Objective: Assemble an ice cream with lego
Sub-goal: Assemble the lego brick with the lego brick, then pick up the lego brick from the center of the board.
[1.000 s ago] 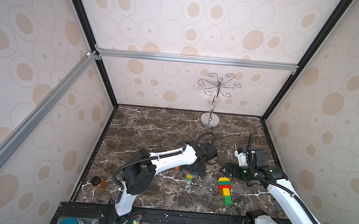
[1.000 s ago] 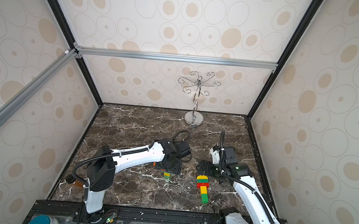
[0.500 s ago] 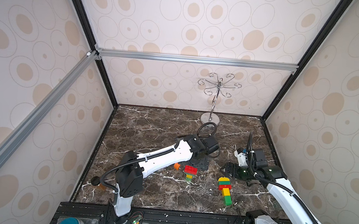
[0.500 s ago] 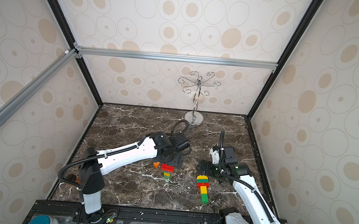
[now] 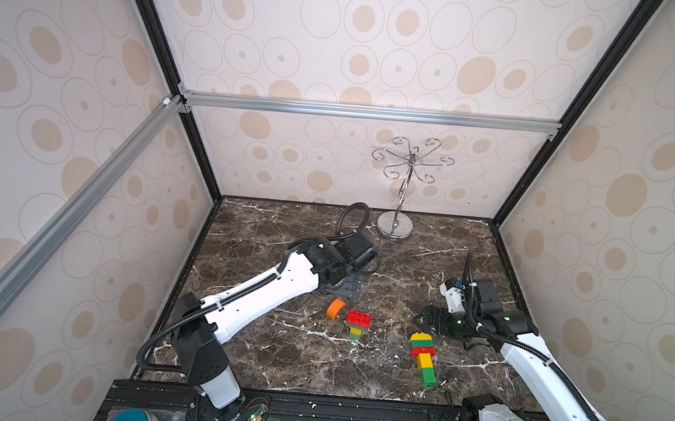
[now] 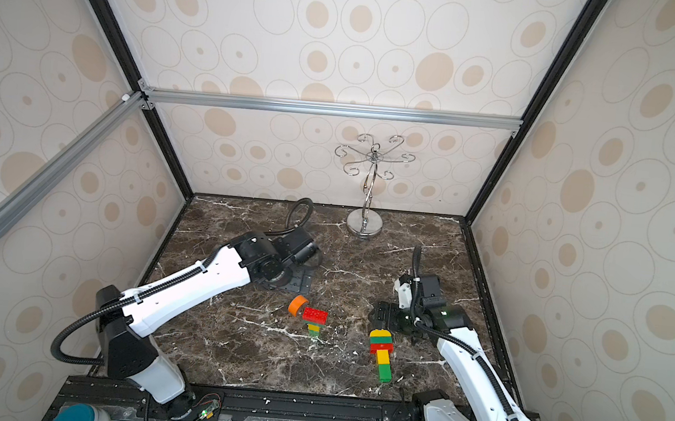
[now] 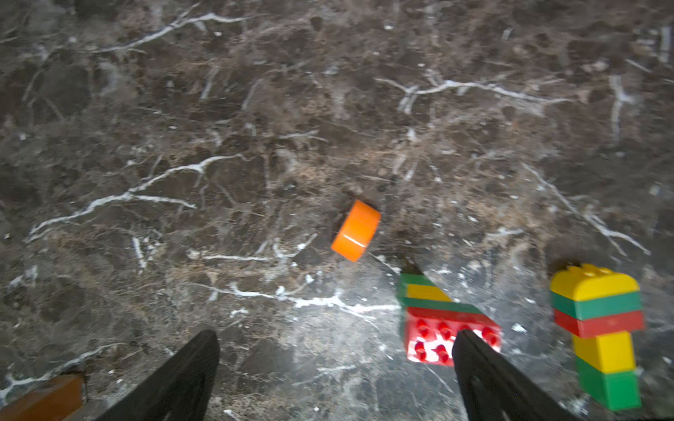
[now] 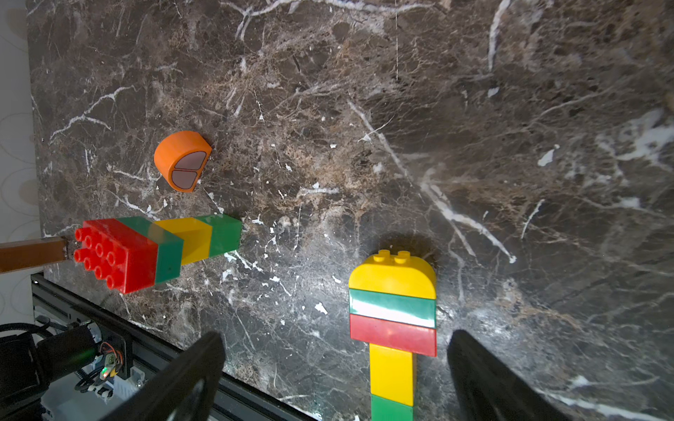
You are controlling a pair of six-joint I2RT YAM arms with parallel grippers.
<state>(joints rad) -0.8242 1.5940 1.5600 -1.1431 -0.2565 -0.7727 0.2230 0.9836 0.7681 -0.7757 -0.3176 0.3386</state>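
Between left gripper (image 7: pixel 335 339) fingers: nothing, spread wide, hovering over dark veined marble tabletop (image 7: pixel 219 145). Glossy orange half-round plastic dome (image 7: pixel 355 230) lying on side, hollow underside showing, just beside upright red-green-yellow-green studded brick stack (image 7: pixel 430 335). Imo: pinching flat faces, turning hollow down, pressing straight onto red studs. And right gripper (image 8: pixel 335 335) gaping too, empty, hanging near finished yellow-domed stack (image 8: pixel 393 313) lying flat.

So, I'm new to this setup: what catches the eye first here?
On the dark table, a bright lolly-shaped stack with a yellow rounded top lies flat just ahead of the open right gripper. Mid-table sits a shorter stack ending in a red brick, a loose orange rounded piece beside it. A silver hooked stand rises at the back.
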